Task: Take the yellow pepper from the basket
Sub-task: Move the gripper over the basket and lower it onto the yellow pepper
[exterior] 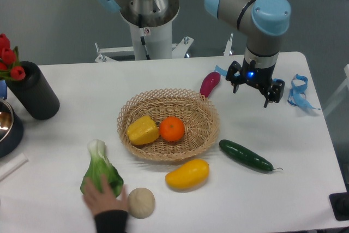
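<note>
A single fixed camera looks down on the desk [262,189] from high up on the side opposite the robot's base [147,31], tilted steeply so the white top fills most of the frame. It faces the arm's pedestal, which stands at the far edge near the top centre. The view is at middle range: the basket [204,135] sits close to the centre, the desk's far and right edges show, while its left and near sides run out of frame. A black cylinder holding red flowers [32,94] is cut by the left border, and a person's hand [103,203] enters from the bottom
</note>
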Tool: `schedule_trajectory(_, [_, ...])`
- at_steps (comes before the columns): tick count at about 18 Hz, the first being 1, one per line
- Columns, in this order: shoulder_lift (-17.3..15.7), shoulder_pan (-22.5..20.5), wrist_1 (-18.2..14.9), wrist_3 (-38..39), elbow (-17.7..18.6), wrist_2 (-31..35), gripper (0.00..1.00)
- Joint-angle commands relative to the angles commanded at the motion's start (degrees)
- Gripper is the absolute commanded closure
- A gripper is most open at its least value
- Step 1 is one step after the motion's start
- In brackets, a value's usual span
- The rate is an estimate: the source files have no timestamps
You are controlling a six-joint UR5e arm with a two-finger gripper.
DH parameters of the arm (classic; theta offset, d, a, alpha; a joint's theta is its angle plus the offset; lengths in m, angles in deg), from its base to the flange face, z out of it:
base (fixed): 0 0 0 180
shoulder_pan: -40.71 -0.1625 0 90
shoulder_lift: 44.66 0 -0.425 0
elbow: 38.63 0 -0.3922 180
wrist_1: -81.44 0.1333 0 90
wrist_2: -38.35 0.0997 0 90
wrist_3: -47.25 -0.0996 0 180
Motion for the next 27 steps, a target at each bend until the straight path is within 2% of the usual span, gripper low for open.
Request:
schedule_trajectory(5, [-0.53, 0.96, -0.17, 1.66, 0.09, 0.0, 0.0])
schedule_trajectory(7, [-0.79, 1.93, -0.35, 7.44, 0.35, 0.09, 0.0])
schedule_trajectory(9, [-1.58, 2.9, 0.0, 11.24, 1.84, 0.0, 0.0])
schedule_trajectory(12, [-3.51, 3.95, 0.61, 10.73, 4.21, -1.57, 0.0])
schedule_trajectory(14, [-4.22, 5.18, 0.97, 10.9, 5.71, -5.26, 0.0])
schedule_trajectory(16, [-5.1, 6.15, 3.5, 11.25, 6.68, -5.89, 0.0])
schedule_trajectory(19, [-4.66, 10.54, 8.34, 11.34, 7.38, -6.5, 0.0])
schedule_trajectory(27, [-0.88, 18.8, 8.26, 10.46, 6.77, -6.42, 0.0])
